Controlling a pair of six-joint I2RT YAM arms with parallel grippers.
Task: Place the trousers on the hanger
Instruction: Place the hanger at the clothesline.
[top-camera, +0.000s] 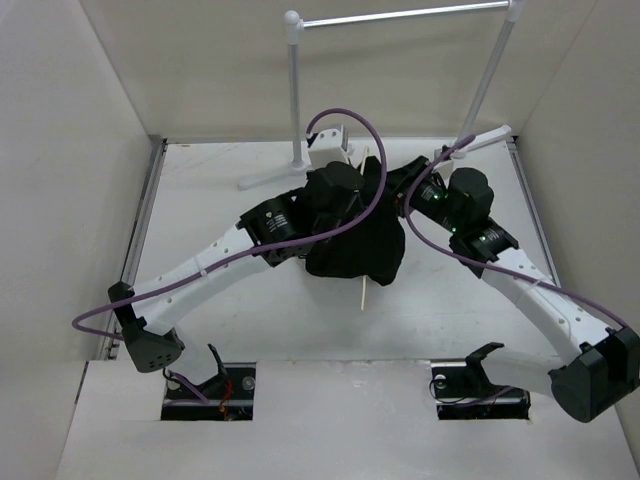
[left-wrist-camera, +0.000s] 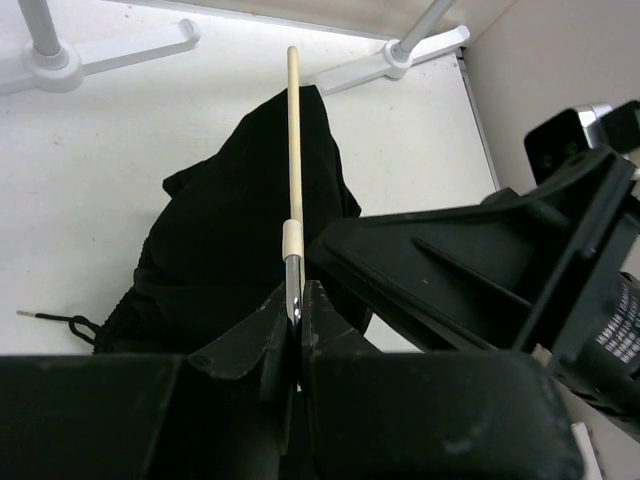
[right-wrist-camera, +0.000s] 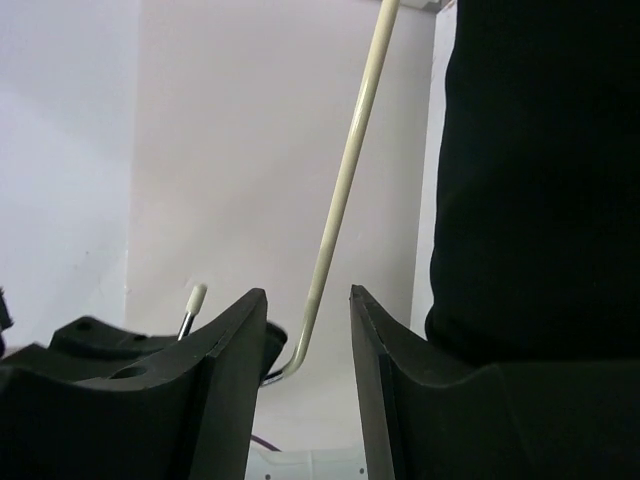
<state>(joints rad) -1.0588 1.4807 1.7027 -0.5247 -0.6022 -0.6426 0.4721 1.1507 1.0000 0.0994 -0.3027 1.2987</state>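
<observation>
Left wrist view shows the left pincer (left-wrist-camera: 296, 302) at the bottom centre of the frame, its fingers pressed together on the hanger (left-wrist-camera: 292, 150) at the metal stem just below a small cream collar. From that grip the hanger's pale rod runs straight up the middle of the frame. The trousers (left-wrist-camera: 225, 235) hang bunched in a dark bundle under and to the left of the rod, above the white desk (left-wrist-camera: 80, 190). A drawstring (left-wrist-camera: 62, 321) trails out of the bundle at the lower left. The black body of the right arm (left-wrist-camera: 460, 265) crowds in from the right, close against the cloth.

Right wrist view has the right pincer (right-wrist-camera: 308, 325) standing apart. The thin cream rod passes through the gap and bends near the bottom, with daylight on both sides of it. Black cloth fills the right side of that frame. A short cream-tipped metal stub at lower left may be the hook's end, though the view is too tight to be sure.

Top external view puts the bundle at the centre of the frame between the two wrists, rod ends poking out above and below it. The rail stand (top-camera: 400, 16) stands at the top of the frame.
</observation>
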